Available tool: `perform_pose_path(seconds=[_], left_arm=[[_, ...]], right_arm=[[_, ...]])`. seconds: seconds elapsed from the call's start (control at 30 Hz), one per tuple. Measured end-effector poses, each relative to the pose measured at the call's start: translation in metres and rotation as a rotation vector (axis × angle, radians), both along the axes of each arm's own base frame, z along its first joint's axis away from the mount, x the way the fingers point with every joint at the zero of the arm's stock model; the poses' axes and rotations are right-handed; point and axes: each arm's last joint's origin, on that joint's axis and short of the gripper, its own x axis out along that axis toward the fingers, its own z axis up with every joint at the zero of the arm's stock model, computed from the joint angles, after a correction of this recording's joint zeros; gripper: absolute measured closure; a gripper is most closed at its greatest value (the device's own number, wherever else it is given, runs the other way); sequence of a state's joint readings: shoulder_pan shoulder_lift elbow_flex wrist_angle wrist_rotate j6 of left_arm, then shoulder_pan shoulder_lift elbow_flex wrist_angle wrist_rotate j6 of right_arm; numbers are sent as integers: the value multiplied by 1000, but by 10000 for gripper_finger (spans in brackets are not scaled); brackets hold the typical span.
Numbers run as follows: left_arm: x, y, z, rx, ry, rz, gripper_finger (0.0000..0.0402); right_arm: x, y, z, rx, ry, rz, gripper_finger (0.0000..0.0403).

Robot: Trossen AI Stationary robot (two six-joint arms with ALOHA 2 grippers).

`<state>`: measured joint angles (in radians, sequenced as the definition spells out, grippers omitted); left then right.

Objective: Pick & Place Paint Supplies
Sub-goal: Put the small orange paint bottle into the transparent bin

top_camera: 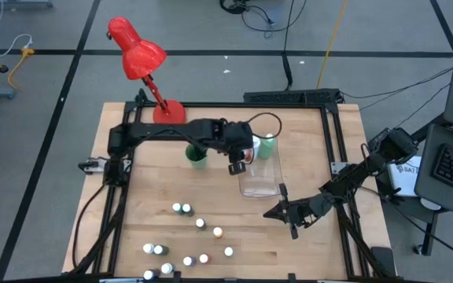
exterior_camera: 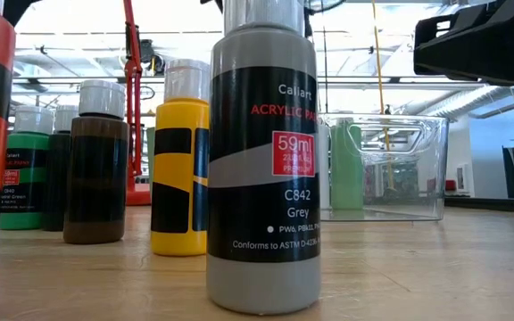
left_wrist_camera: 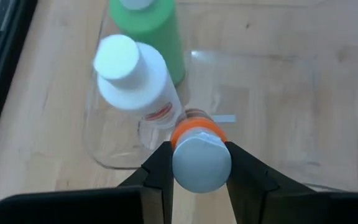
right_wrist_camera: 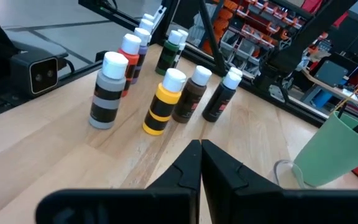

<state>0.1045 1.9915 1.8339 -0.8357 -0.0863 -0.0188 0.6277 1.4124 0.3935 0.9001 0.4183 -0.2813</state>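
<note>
My left gripper (top_camera: pixel 237 165) hangs over a clear plastic container (top_camera: pixel 259 179) in the middle of the table, shut on an orange paint bottle (left_wrist_camera: pixel 197 130) with a white cap. A white bottle (left_wrist_camera: pixel 138 81) and a green bottle (left_wrist_camera: pixel 151 31) stand inside the container. Several more white-capped bottles (top_camera: pixel 187 236) stand on their bases near the table's near edge, among them grey (right_wrist_camera: pixel 107 90), yellow (right_wrist_camera: pixel 163 102) and brown (right_wrist_camera: pixel 191 93) ones. My right gripper (top_camera: pixel 278 211) is shut and holds nothing, right of those bottles. Brushes stand in the green cup. My left gripper pinches the orange bottle's white cap (left_wrist_camera: pixel 202 165), at the bottle's top end, between its two fingers (left_wrist_camera: pixel 160 168). The fingers come from above, pointing down. The bottle hangs upright below them, lifted clear over the container's floor.
A green cup (top_camera: pixel 197 156) stands left of the container, and a red desk lamp (top_camera: pixel 136 51) has its base at the far edge. A black frame (top_camera: pixel 333 157) runs round the tabletop. Bare wood (top_camera: pixel 313 251) lies at the near right.
</note>
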Motion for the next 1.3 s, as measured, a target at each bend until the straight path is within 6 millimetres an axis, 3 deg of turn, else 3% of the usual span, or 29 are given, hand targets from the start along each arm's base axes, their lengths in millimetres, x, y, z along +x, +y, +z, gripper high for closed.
perform_pose_path(seconds=[0.47,1.17,1.3], left_arm=[[19,9,-49,-3,101,9,303],[23,9,-63,-7,140,-21,302],[24,9,-64,-3,132,-25,252]], right_arm=[[0,0,0,-11,-2,2,399],[0,0,-1,-20,9,2,399],[0,0,-1,-19,10,2,399]])
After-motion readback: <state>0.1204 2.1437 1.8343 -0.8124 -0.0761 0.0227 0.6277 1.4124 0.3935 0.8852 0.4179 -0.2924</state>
